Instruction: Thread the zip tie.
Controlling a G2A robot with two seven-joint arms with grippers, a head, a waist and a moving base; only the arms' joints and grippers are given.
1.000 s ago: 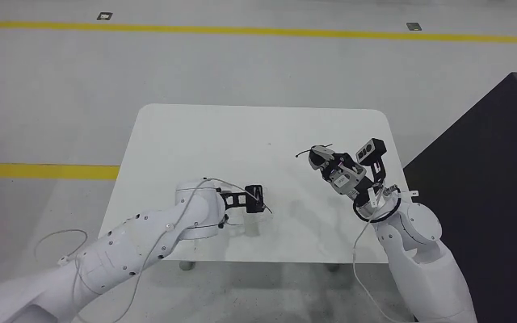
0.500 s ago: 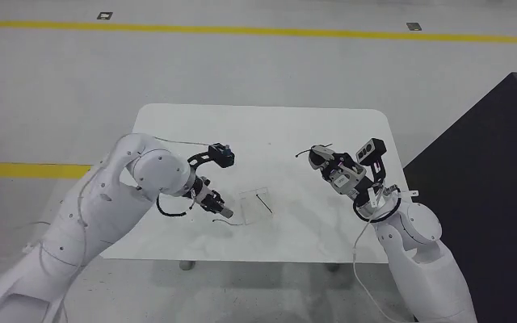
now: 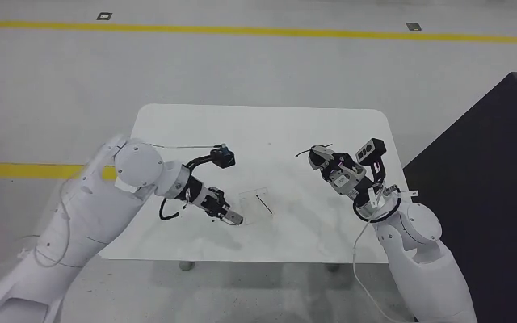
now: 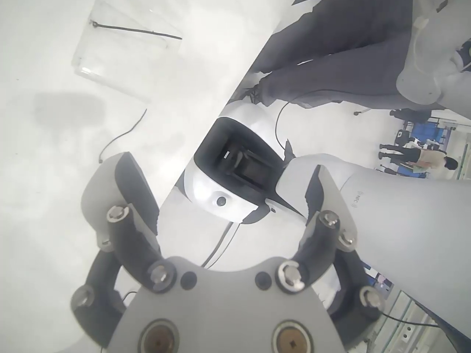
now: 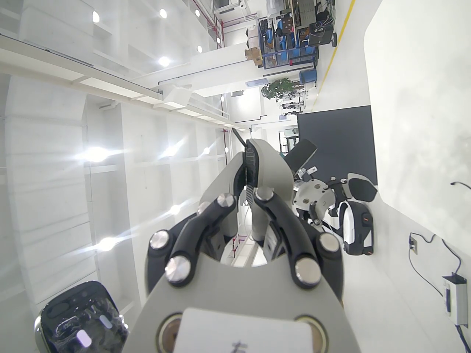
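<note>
- Your left gripper [image 4: 220, 165] hangs open, fingers spread, above the near edge of the white table [image 3: 323, 121].
- 1 black zip tie [image 4: 136, 31] lies on a clear sheet [image 4: 110, 60] just beyond that gripper.
- Your right gripper [image 5: 247, 148] is clamped on a 2nd zip tie [image 3: 305, 151] over the table's right side.

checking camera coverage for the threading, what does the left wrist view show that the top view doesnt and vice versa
Left wrist view: the left end effector with fingers spread wide. Top view: the right end effector holding a curled zip tie. Both: a loose black strand lying near the left end effector, and the clear sheet with a straight zip tie on it, on the white table.
</note>
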